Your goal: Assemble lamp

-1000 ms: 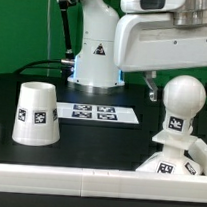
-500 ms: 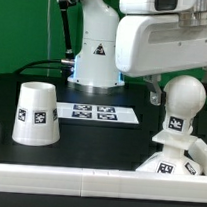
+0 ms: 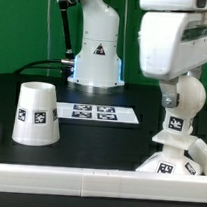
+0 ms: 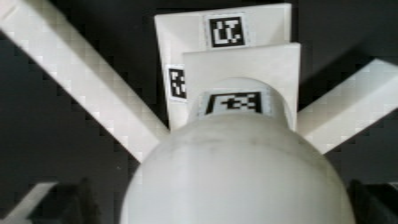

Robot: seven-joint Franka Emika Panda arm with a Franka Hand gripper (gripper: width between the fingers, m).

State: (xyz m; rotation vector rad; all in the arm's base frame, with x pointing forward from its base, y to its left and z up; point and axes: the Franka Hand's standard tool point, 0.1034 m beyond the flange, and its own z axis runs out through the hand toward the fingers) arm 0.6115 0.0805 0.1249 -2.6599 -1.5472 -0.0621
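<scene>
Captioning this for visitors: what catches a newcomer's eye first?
The robot's bulky white arm fills the exterior view's upper right, hanging close over the round-headed bulb, which stands on the base. On that view's left the tapered shade sits alone, wide end down, on the black table.

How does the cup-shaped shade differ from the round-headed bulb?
The shade is a tapered cup, mouth down; the bulb has a ball head on a neck. The shade stands alone at the exterior view's left; the bulb stands on the square base at its right. Both are white with square tags.
</scene>
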